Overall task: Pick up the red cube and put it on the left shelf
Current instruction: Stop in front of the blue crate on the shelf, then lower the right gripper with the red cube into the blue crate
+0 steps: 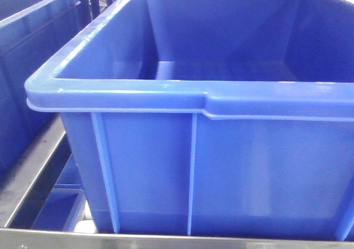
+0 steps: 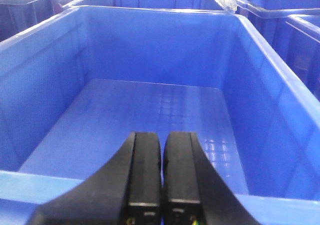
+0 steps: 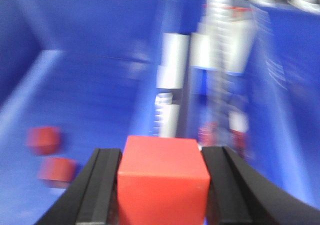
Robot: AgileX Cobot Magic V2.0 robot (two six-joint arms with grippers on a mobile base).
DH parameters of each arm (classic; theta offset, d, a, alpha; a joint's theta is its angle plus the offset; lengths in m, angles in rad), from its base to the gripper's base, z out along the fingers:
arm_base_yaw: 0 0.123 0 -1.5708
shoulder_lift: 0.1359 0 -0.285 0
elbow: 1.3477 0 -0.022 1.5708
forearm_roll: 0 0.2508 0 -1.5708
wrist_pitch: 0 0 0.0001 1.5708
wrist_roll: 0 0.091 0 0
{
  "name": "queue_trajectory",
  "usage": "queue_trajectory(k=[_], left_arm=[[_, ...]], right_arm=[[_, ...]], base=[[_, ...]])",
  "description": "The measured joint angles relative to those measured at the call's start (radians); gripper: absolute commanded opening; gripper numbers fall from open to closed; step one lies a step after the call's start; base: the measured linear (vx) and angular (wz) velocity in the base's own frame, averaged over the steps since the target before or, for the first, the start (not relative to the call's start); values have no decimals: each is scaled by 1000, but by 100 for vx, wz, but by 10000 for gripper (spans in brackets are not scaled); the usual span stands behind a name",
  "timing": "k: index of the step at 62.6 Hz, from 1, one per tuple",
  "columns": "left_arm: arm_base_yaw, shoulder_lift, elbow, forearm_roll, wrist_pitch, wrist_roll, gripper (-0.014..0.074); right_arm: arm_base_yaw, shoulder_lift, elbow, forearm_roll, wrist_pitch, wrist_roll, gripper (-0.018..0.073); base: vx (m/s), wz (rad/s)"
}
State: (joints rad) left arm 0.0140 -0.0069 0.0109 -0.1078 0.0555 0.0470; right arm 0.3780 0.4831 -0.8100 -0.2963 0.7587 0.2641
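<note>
Carry level with right gripper (image 3: 162,160) clamped on red cube (image 3: 162,182) between its fingers, left gripper (image 2: 161,140) pinched shut, empty; release only over left shelf.

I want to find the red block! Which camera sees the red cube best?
The right wrist view: the red cube is big and close, held in the right gripper. The front view shows only a blue bin. The left wrist view shows a bin interior and the shut left gripper, no cube.
</note>
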Motion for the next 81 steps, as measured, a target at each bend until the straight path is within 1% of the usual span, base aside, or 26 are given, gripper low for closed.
queue_trajectory(k=[4,11,18,27,35,43,64,72,81], left_arm=[[0,0,0,0,0,0,102],[0,0,0,0,0,0,102],[0,0,0,0,0,0,102],[0,0,0,0,0,0,102],[0,0,0,0,0,0,102],[0,0,0,0,0,0,102],[0,0,0,0,0,0,102],[0,0,0,0,0,0,102],[0,0,0,0,0,0,102]], right_arm=[[11,80,-59,65,8,-62,52],[45,224,-138,144,33,-113,52],[76,370,-188,167,63,-129,52],[109,559,-230,171,67,-132,52],[126,693,-261,177,33,-132,52],[125,802,-298,177,-6,-132,52],[123,1086,-449,177,-8,-132,52],[102,1171,-502,177,-10,-126,52],[53,1235,-531,177,-10,-124,52]], base=[[0,0],[0,0],[0,0],[0,0],[0,0],[0,0],[0,0],[0,0],[0,0]])
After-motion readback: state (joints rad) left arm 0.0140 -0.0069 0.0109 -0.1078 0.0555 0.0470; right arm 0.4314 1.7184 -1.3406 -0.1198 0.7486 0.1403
